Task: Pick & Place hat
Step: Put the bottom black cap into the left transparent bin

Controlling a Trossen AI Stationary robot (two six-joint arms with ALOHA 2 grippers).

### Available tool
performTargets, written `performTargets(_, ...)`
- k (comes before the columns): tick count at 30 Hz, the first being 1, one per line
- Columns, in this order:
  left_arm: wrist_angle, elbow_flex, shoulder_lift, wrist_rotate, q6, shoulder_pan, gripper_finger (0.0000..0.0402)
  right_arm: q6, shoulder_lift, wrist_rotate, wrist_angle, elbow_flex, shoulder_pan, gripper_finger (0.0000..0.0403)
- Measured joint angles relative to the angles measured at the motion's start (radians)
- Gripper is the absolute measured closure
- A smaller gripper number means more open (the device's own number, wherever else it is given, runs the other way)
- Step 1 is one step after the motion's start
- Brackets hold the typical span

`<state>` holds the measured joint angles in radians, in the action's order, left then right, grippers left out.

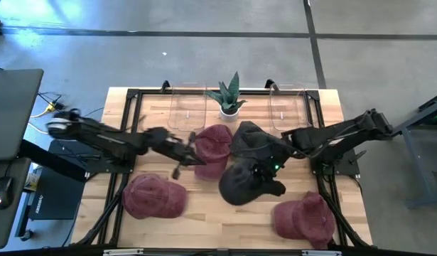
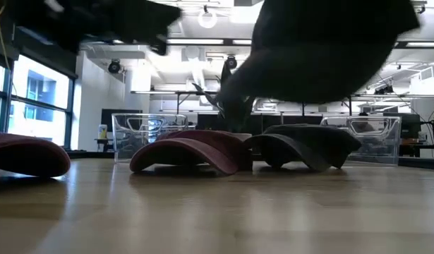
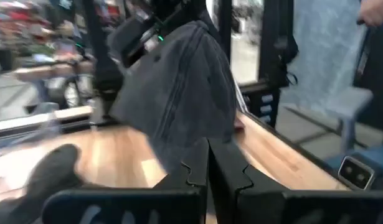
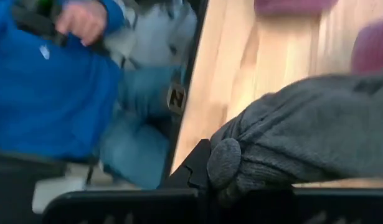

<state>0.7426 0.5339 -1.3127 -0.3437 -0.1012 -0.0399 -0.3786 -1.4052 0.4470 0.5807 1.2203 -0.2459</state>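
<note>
My right gripper is shut on a dark grey hat, which hangs above the table's middle; the hat also shows high up in the low view and ahead in the left wrist view. My left gripper is shut and empty, raised beside a maroon hat that rests by its brim and rim on the table. A second dark hat lies right of that maroon hat. Two more maroon hats lie near left and near right. My right gripper holds the dark grey hat by the cloth of its crown, beside the top button. The bunched cloth covers the fingertips, so the kind of hold does not show. The hat is lifted clear of the table and hangs below the gripper.
Two clear bins stand at the far side, one left and one right, with a potted plant between them. A person in blue stands off the table's edge. Bare wood shows at the near middle.
</note>
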Motion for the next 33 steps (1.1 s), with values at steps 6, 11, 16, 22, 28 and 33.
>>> performTargets(6, -0.123, 0.255, -0.272, -0.09, -0.052, 0.0, 0.033, 0.071, -0.052, -0.05, 0.077, -0.014, -0.067, 0.0398)
performTargets(11, -0.249, 0.444, -0.406, -0.151, -0.077, 0.001, 0.0232, 0.089, -0.079, -0.099, 0.086, -0.014, -0.108, 0.0395)
performTargets(16, -0.347, 0.605, -0.503, -0.209, -0.083, 0.0, 0.015, 0.126, -0.085, -0.117, 0.082, -0.014, -0.12, 0.0398)
performTargets(22, -0.384, 0.682, -0.565, -0.234, -0.131, -0.007, 0.0123, 0.153, -0.085, -0.158, 0.076, -0.014, -0.122, 0.0396)
performTargets(28, -0.275, 0.684, -0.6, -0.221, -0.131, -0.054, 0.0122, 0.178, -0.085, -0.181, 0.045, -0.014, -0.122, 0.0395)
performTargets(33, -0.261, 0.681, -0.603, -0.215, -0.138, -0.084, 0.0122, 0.178, -0.085, -0.185, 0.026, -0.013, -0.122, 0.0395)
